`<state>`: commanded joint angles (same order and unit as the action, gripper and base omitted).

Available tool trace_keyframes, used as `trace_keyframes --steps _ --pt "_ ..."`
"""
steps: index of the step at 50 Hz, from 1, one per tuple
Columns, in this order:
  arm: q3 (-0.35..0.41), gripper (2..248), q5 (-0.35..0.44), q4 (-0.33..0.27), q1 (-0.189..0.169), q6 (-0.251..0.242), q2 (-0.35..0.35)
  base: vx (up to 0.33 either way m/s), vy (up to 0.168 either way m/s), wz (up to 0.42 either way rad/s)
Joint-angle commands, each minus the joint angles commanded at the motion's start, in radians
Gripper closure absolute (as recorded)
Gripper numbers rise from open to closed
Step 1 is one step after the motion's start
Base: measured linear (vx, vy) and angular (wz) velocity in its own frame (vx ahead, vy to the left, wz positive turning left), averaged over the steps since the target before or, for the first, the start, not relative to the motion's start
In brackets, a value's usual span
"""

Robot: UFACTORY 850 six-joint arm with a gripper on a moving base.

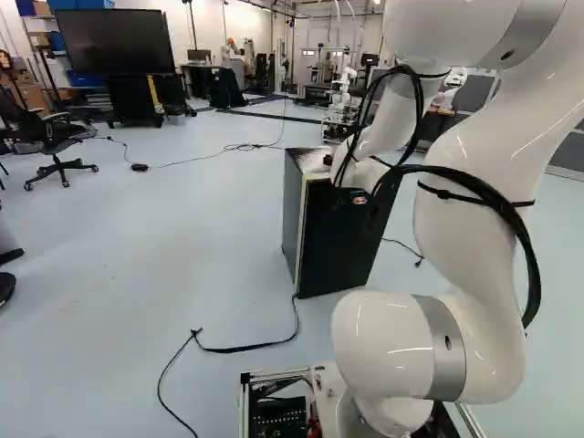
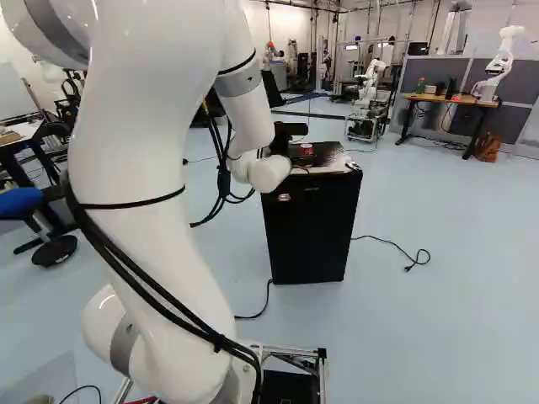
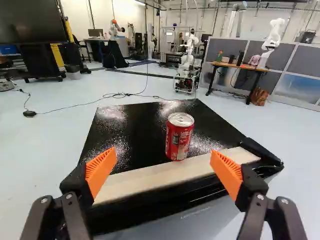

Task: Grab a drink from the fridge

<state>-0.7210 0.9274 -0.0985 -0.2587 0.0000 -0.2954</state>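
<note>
In the right base view my gripper (image 2: 290,133) is over the top of the small black fridge (image 2: 310,231), partly hidden by the wrist. A red drink can (image 2: 306,150) stands upright there. The wrist view shows the gripper (image 3: 163,164) wide open, nothing gripped, its orange pads on either side of a pale strip (image 3: 150,181) along the fridge top's edge. Ahead of the gap between the fingers is the can (image 3: 179,136), not touched by either pad. The fridge (image 1: 342,237) looks closed; its inside cannot be seen.
A black cable (image 1: 246,348) runs over the floor from the fridge's foot, another (image 2: 392,244) lies beside it. Farther off are a wheeled screen (image 1: 114,41), an office chair (image 1: 55,137), another robot (image 3: 187,57) and a desk (image 3: 237,65) with items on it.
</note>
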Motion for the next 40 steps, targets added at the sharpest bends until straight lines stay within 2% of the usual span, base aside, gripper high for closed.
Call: trace_keyframes --steps 32,40 --pt "-0.163 3 0.0 0.0 -0.054 0.0 -0.15 0.0 0.0 0.0" --pt "-0.202 3 0.0 0.0 -0.055 0.0 -0.195 0.0 0.0 0.0"
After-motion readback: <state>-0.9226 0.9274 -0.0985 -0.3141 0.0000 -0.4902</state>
